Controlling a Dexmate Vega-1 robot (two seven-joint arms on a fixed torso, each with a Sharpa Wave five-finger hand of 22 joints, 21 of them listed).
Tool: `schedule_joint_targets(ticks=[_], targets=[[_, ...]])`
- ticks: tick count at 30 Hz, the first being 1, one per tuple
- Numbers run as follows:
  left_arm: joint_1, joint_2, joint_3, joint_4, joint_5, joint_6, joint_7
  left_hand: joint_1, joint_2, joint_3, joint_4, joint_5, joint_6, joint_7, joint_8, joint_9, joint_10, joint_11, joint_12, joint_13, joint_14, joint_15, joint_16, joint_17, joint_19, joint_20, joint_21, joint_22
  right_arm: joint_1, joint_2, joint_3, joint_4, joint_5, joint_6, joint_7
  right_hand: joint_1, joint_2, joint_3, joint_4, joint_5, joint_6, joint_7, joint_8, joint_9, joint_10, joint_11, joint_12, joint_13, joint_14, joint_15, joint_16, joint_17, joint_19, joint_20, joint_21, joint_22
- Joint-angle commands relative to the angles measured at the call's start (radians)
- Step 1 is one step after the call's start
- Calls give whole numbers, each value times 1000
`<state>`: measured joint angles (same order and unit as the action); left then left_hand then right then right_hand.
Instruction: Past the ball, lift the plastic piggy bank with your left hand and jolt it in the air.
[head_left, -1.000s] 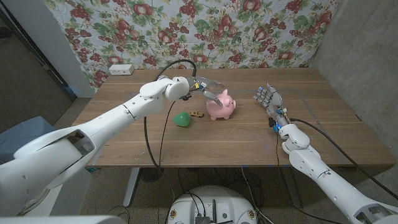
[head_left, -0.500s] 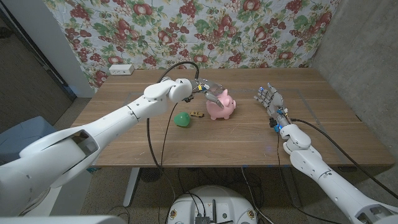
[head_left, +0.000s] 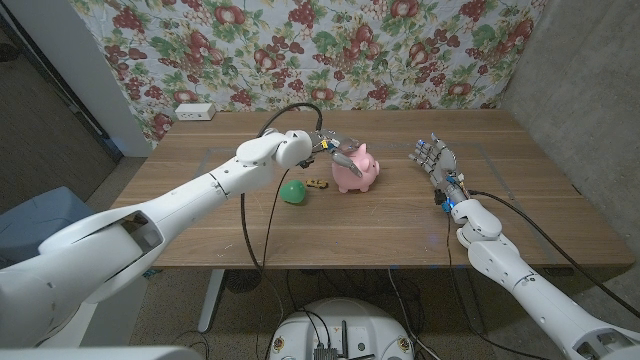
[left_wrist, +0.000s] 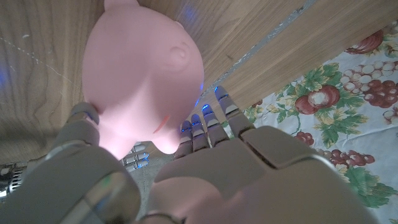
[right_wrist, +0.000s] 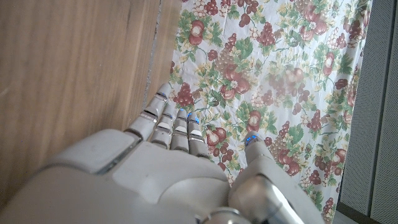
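One robot hand (head_left: 338, 150) cupping piggy bank (head_left: 355, 171), fingers (left_wrist: 205, 127) spread

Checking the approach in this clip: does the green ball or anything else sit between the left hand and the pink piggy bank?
Nothing visible does. The left hand is already at the piggy bank, fingers around its body in the left wrist view. The green ball and a small brown object lie beside the arm, nearer the robot.

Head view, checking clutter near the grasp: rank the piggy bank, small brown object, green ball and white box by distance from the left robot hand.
1. Piggy bank, at the left robot hand.
2. Small brown object, beside it.
3. Green ball, just beyond.
4. White box, far back corner.
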<state>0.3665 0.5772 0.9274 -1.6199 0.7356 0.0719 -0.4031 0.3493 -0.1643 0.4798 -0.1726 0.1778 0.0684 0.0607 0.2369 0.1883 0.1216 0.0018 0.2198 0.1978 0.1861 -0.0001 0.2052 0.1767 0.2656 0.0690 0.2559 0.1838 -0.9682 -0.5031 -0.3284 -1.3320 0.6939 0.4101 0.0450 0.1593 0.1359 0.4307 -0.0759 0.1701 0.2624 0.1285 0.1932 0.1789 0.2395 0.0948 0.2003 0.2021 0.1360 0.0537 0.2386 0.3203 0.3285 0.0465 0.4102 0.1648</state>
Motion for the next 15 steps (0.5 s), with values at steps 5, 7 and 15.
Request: schedule_joint_targets(ticks=[5, 7, 15], targets=[[1, -17, 18, 28, -18, 20, 16, 18, 5, -2, 2, 3, 16, 1, 6, 2, 13, 6, 3, 2, 21, 4, 7, 2, 34, -6, 14, 2, 0, -4, 0, 1, -3, -3, 4, -8, 9, -2, -4, 7, 7, -1, 2, 6, 8, -2, 6, 2, 12, 0, 9, -1, 10, 3, -6, 6], [-1, -20, 20, 37, -22, 16, 21, 19, 6, -2, 2, 3, 17, 1, 6, 2, 15, 5, 3, 2, 28, 2, 8, 2, 39, -6, 15, 2, -3, -2, 4, -5, 6, -9, -2, -8, 9, -2, -4, 7, 7, -1, 2, 6, 8, -3, 6, 2, 12, 1, 9, -1, 11, 4, -6, 6], [-1, -26, 29, 58, -33, 9, 42, 39, 14, 0, 0, 3, 29, 2, 10, 3, 40, -5, 6, 1, 65, -2, 12, 1, 80, 0, 24, 1, -2, -4, 1, -2, -1, -8, -1, -9, 9, -2, -3, 7, 7, -1, 1, 6, 10, -3, 6, 2, 14, 3, 10, -2, 12, 4, -10, 6]])
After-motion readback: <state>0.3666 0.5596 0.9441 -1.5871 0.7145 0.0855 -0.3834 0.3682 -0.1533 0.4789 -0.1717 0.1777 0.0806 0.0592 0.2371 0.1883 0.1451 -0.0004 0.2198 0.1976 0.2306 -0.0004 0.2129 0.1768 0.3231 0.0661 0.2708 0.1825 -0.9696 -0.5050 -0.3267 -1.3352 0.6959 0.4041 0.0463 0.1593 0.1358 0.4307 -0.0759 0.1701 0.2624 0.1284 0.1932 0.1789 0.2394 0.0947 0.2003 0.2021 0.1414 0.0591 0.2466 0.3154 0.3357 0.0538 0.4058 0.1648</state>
